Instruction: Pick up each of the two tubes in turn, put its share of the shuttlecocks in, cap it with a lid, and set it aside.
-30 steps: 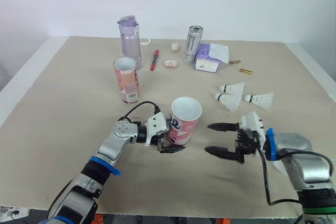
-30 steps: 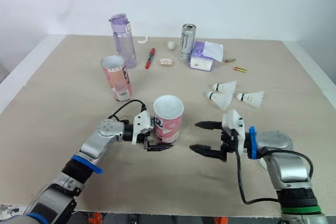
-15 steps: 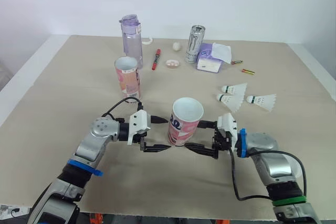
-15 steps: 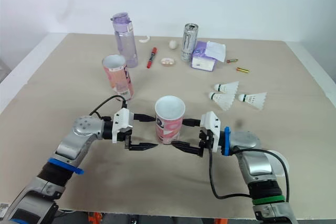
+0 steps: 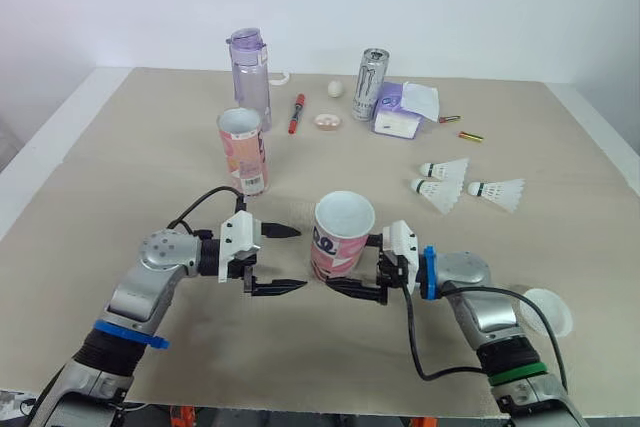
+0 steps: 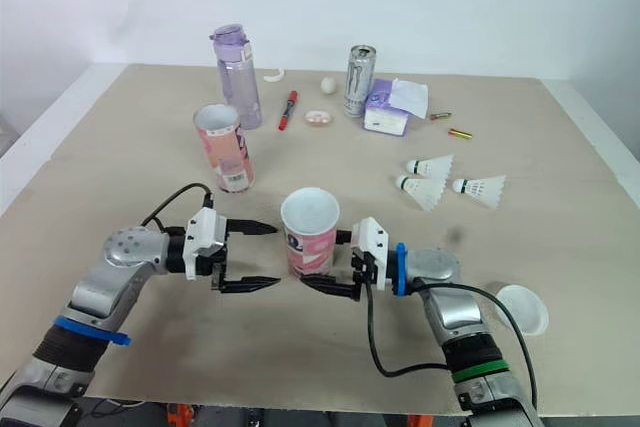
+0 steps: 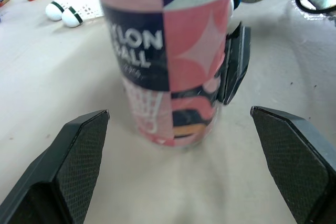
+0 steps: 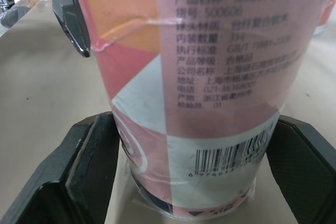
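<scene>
A pink, white and navy tube (image 5: 340, 237) stands open-topped near the table's front, leaning a little. My right gripper (image 5: 338, 269) is shut on its lower part; in the right wrist view both fingers (image 8: 89, 177) press its sides. My left gripper (image 5: 301, 259) hangs open just left of this tube, apart from it. The second tube (image 5: 241, 152) stands upright further back on the left. Three shuttlecocks (image 5: 445, 169) (image 5: 435, 192) (image 5: 497, 189) lie at the right. A clear lid (image 5: 545, 312) lies by my right forearm.
Along the back stand a purple bottle (image 5: 248, 67), a drink can (image 5: 369, 84) and a tissue pack (image 5: 400, 112). A red pen (image 5: 295, 114), a small round pinkish item (image 5: 326, 122), a white ball (image 5: 333, 88) and two small batteries (image 5: 468, 135) lie there too.
My left gripper drew back left, open. My right gripper came in from the right, closed on the tube and shifted it slightly left.
</scene>
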Controlling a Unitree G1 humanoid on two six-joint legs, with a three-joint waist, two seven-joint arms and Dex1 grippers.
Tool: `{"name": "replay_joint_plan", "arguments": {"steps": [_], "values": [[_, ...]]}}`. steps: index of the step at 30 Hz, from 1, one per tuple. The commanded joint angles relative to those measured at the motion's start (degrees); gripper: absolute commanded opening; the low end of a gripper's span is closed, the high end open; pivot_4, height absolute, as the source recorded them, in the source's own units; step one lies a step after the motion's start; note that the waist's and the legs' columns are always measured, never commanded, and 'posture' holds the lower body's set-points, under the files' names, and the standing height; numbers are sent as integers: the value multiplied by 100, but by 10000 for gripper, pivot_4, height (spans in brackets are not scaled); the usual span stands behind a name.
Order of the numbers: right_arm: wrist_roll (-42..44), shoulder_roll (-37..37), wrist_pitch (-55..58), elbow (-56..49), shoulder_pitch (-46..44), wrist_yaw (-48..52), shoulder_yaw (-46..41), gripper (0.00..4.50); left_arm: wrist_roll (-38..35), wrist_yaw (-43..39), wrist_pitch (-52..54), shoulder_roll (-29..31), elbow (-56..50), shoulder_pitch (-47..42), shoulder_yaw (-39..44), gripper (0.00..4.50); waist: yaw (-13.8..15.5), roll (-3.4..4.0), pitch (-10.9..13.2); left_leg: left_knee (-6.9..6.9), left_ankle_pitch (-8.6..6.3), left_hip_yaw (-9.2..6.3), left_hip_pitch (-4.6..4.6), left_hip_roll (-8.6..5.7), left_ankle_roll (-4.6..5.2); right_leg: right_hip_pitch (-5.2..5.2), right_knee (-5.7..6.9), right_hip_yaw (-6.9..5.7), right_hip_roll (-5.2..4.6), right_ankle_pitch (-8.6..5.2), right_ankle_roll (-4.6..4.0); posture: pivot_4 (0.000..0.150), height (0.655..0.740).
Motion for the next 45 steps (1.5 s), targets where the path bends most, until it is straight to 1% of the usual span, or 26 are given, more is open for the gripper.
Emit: {"name": "replay_joint_plan", "arguments": {"steps": [1,13,15,25,27,35,40,45], "values": [[-96,207,-234,147,-212,-95,136,44065,-96,97,37,63,-362,92,129,45000,0,0,0,0,0,0,0,0,0,0,0,0,0,0,0,1500,7400],[-128,608,-436,544,-465,-125,268,44065,-134,204,41,81,-491,282,153,45000,-3,0,0,2,2,1,7,6,-3,1,8,1,7,7,-12,1500,7400],[-72,667,-391,548,-474,-120,234,44065,-121,206,10,120,-484,352,161,45000,-4,0,0,1,2,1,8,8,-3,0,9,1,9,20,-35,1500,7400],[-163,622,-487,656,-540,27,263,44065,-80,244,-80,163,-395,390,147,45000,-4,0,0,2,7,1,8,8,-11,0,10,1,9,21,-31,1500,7400],[-172,607,-493,661,-538,43,267,40196,-79,243,-93,173,-376,371,161,45000,-4,0,0,2,8,1,9,8,-12,0,10,1,9,21,-31,1500,7400],[-194,598,-506,590,-527,-57,208,40196,-72,257,-113,207,-360,366,179,45000,-4,0,0,2,12,2,8,8,-20,0,11,1,9,22,-30,1500,7400],[-50,521,-373,241,-455,-191,63,40196,-66,250,-114,177,-380,350,162,45000,-3,0,0,2,16,2,8,8,-26,1,11,1,8,24,-27,1500,7400],[298,172,75,-743,-45,-475,-334,40196,-88,240,-71,88,-400,225,93,45000,3,-1,-1,2,17,1,7,8,-28,1,12,1,8,24,-26,1500,7400]]}}
